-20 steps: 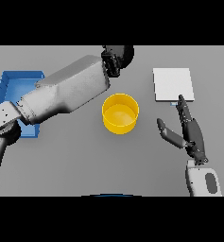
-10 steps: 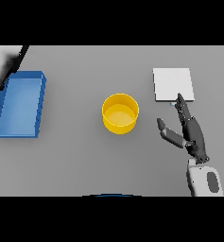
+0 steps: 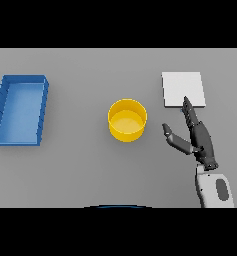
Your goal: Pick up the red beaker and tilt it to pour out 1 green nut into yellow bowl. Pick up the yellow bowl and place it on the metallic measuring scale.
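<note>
The left arm has gone away past the blue tray (image 3: 21, 111), the yellow bowl (image 3: 127, 120) sits in the middle of the table (image 3: 80, 170), and the right hand (image 3: 199, 140) stays spread open near the metallic measuring scale (image 3: 184, 89)

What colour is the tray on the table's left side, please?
Blue; the tray shows in the head view.

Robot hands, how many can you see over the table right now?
1. The right hand is at the right, fingers straight, reaching onto the near edge of the white scale, beside the yellow bowl. The left hand is out of view.
</note>
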